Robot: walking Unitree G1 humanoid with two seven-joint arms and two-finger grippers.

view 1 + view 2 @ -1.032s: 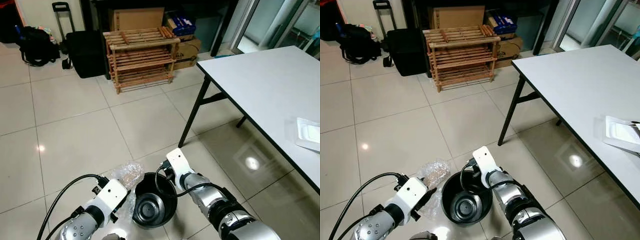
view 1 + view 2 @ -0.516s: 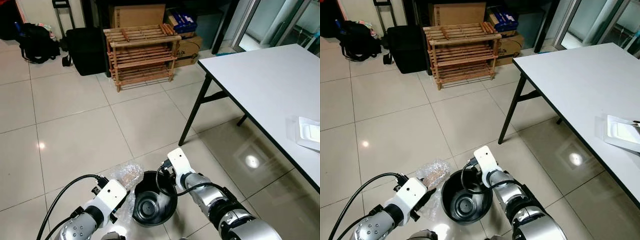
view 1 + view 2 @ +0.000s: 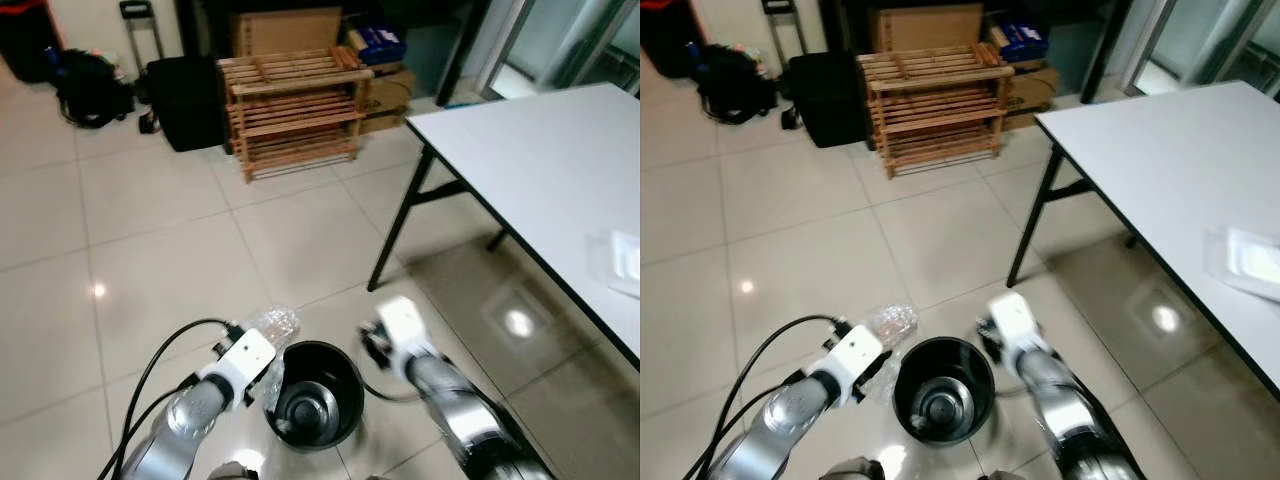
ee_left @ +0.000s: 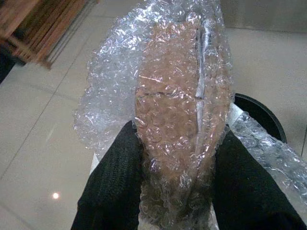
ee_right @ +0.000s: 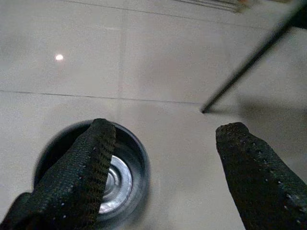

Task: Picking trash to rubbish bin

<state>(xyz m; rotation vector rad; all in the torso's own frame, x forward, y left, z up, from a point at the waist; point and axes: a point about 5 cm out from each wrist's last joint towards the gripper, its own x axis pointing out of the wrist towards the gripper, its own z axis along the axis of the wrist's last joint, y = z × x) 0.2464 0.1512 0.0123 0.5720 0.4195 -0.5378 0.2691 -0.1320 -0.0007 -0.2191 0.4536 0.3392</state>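
Tiled floor (image 3: 160, 250) underfoot. Left gripper (image 4: 175, 163) is clamped on bubble-wrap trash (image 4: 177, 100), just beside the black bin (image 3: 943, 390). Right gripper (image 5: 163, 158), fingers apart, hangs beside the bin's far rim.

Floor layout at the rubbish bin

The rubbish bin (image 3: 943, 390) stands on the floor between both arms. Bubble wrap (image 3: 272, 330) held by the left gripper (image 4: 175, 177) lies just left of its rim. The table (image 3: 540, 170) is right; the wooden rack (image 3: 298, 95) stands far behind.

no readable text, labels or numbers on anything
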